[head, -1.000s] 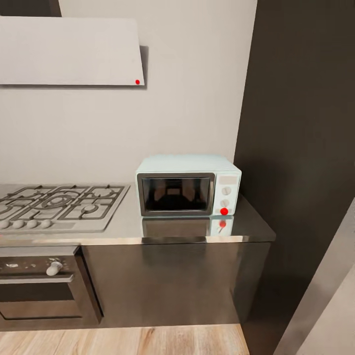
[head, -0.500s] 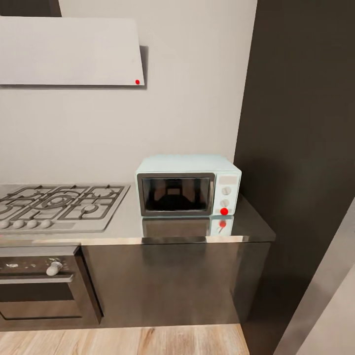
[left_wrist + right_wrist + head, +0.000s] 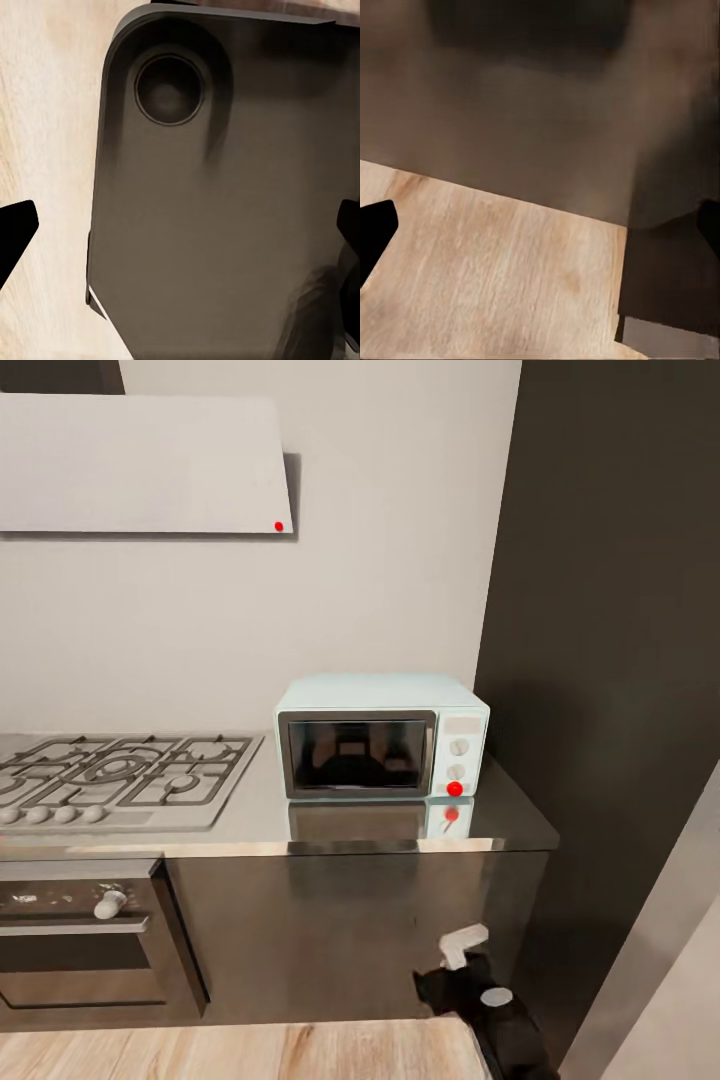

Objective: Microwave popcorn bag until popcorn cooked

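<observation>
The microwave stands on the grey desk, its back near the pale wall and its right side close to a tall dark cabinet. Its dark glass door is closed, and the white panel to the right of the door carries two knobs with a red dot below them; the glossy desk surface mirrors its front. To the left of the microwave, close to it, a steel gas hob is set into the desk, with a row of knobs along its near edge. A white flat hood with a small red dot at its lower right corner hangs on the wall above the hob. Under the hob sits a dark oven with one pale knob, and beside it the dark cabinet fronts run down to a pale wooden floor. The right arm, black with a white part at its top, shows at the lower edge of the head view in front of the cabinet fronts. In the right wrist view the right tool has its two dark fingertips at opposite edges of the picture, spread wide with nothing between them, over the wooden floor and a dark cabinet base. In the left wrist view the left tool is likewise spread wide and holds nothing, above a dark rounded panel with a round recess, beside the wooden floor.
</observation>
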